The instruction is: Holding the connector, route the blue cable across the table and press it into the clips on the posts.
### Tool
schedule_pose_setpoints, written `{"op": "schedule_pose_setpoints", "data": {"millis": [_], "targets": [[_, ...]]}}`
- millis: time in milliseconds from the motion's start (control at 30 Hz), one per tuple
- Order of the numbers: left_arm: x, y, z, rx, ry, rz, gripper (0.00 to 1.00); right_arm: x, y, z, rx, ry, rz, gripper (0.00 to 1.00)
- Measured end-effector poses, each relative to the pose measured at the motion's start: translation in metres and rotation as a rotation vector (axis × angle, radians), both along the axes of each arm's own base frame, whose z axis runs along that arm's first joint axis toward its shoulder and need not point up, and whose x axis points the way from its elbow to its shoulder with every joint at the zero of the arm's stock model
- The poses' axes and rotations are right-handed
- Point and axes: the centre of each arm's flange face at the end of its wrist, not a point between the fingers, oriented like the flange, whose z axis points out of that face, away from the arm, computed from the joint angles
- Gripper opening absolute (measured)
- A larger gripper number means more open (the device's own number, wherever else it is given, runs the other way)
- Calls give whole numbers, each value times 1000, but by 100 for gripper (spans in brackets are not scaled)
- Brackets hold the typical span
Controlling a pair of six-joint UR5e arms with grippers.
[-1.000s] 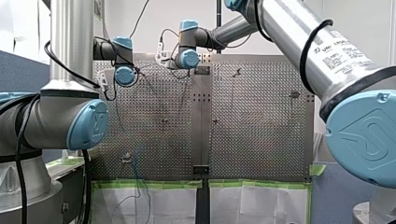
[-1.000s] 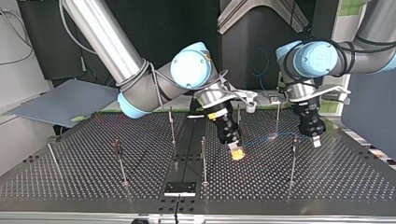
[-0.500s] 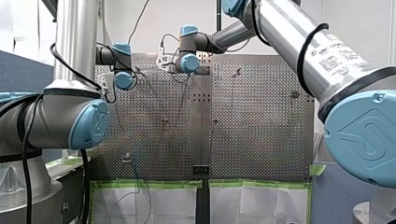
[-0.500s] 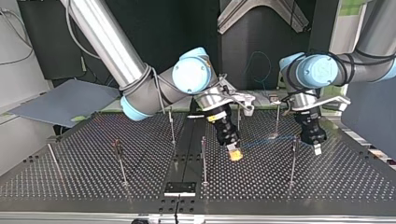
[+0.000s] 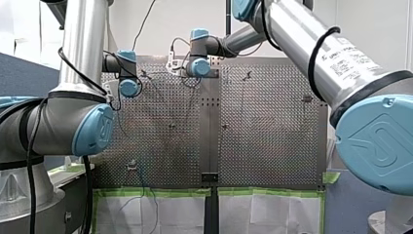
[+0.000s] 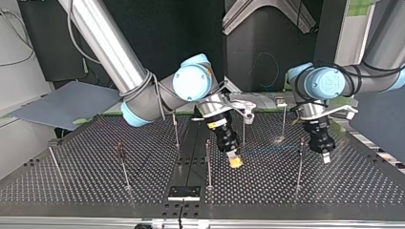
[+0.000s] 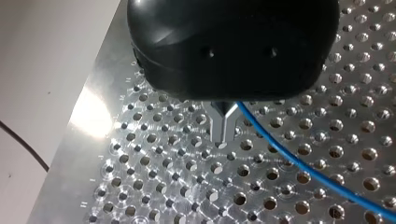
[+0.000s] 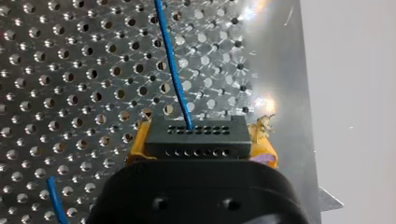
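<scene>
Nearest in the top view, thin posts are standing on the perforated counter. Just behind them my right hand is hanging low, its yellow pads clamping the black connector. The blue cable is running from the connector across the counter toward my left hand. Its metal fingers are pressing together at the tips, with the cable passing right beside them; whether it is pinched I cannot tell.
</scene>
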Motion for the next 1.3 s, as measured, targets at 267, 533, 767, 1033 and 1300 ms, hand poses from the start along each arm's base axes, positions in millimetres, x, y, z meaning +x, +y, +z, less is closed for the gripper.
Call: {"op": "schedule_pose_setpoints", "data": {"millis": [267,533,767,1033,1300], "targets": [[-2,-1,-4,-56,13,-13,43,0,-1,-2,3,4,0,0],[-9,-5,-9,-123,51,-33,100,2,3,-4,9,10,2,0],[-15,-9,-11,-116,106,-30,100,-1,1,-8,26,27,-19,0],[-25,-14,-14,-116,169,-30,100,-2,-2,-15,37,39,-26,0],[-52,-24,-8,-122,217,-45,100,2,-1,-28,48,53,-21,0]]}}
